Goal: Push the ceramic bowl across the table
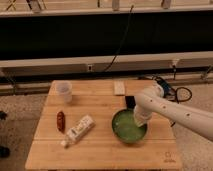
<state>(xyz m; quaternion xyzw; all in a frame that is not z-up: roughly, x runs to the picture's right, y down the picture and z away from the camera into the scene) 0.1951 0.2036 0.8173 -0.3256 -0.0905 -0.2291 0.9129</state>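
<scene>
End effector [140, 119] at ceramic bowl [125, 132], table logo [169, 158] unreadable

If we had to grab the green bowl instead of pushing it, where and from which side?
Probably the rim, pinched across its wall from straight above. The bowl sits upright and open-topped, and looks too wide to span whole. The edge on the picture's right suits best: the gripper is at that edge.

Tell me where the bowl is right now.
In the camera view the bowl sits on the right half of the table, right of the white bottle; the gripper is at its right rim.
</scene>
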